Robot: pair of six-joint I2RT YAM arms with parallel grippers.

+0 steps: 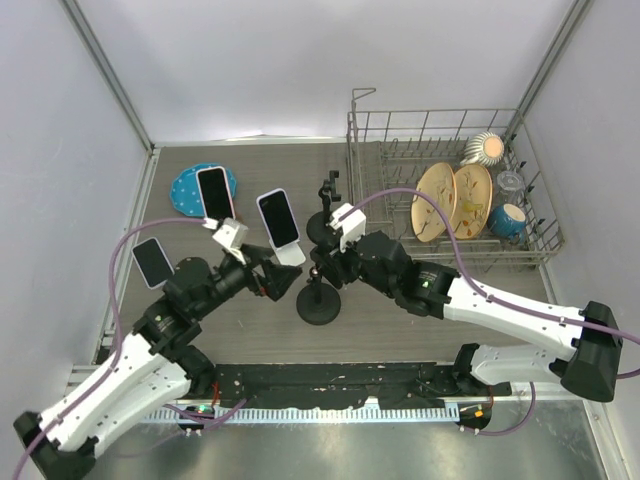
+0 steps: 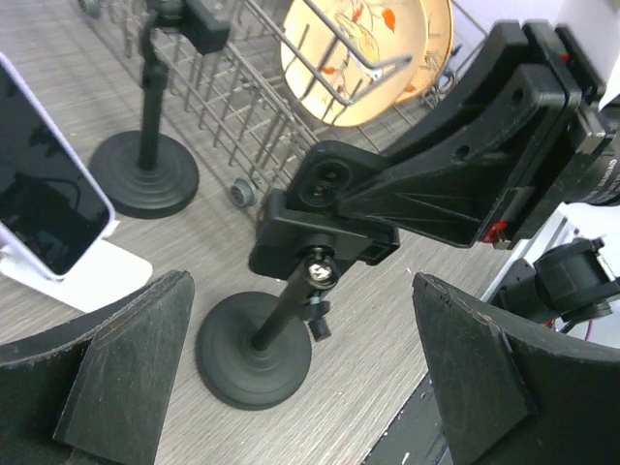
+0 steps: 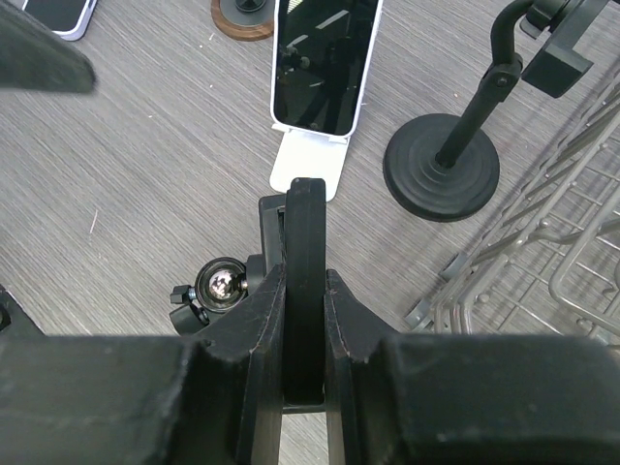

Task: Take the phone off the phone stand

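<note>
Status: right gripper (image 3: 305, 281) is clenched on a thin dark slab (image 3: 306, 213) at the head of the black stand (image 2: 254, 351). Seen edge-on, we cannot tell whether that slab is a phone or the clamp plate. Left gripper (image 2: 300, 281) is released, jaws wide, facing the same black stand and holding nothing.

The phone (image 3: 320, 68) we can read plainly leans back in the white stand (image 3: 308, 165), just beyond the black stand and near the left gripper; we take the slab in the right gripper as the target instead.

Step in hand, in our judgement, is the approach to grasp. We would close the left fingers on the black stand, to hold it.

Phone in the white stand: dark glossy screen, unlit and showing reflections, with a pale rim and rounded corners. Its bottom edge sits in the stand's front lip, and it should be slippery on the faces.
</note>
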